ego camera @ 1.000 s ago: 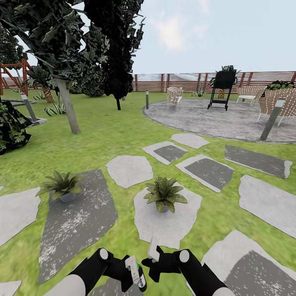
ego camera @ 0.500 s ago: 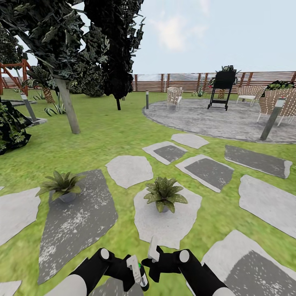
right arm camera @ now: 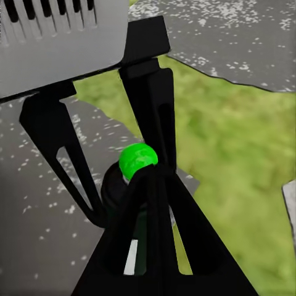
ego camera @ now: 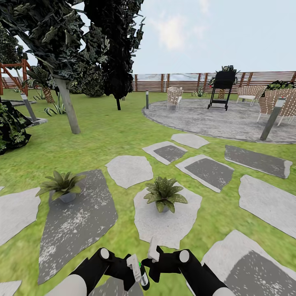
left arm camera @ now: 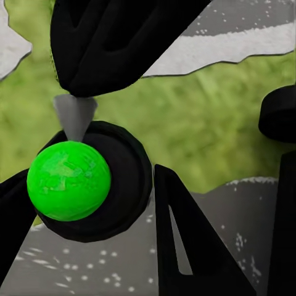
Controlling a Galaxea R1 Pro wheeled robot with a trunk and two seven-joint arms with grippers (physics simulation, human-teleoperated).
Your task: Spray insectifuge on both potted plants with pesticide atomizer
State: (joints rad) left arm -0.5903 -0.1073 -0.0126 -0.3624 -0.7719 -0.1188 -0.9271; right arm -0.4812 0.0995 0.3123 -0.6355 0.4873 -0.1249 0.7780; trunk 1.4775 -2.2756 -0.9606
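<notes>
Change: since a second ago our left claw [ego camera: 130, 268] has carried the spray bottle [ego camera: 139, 273] slightly toward our right claw [ego camera: 153, 260].
Bottle: slim, rigid, probably light and smooth-sided; best held around the body, clear of the trigger head.
Left claw: closed on the spray bottle.
Right claw: just beside the bottle; grip unclear.
Plants: two potted plants [ego camera: 164, 195] [ego camera: 61, 186] ahead of both claws.

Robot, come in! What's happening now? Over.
Left gripper shut on dark green-black spray bottle. Right gripper beside it, state unclear. Leafy potted plant ahead. Path unobstructed.
</notes>
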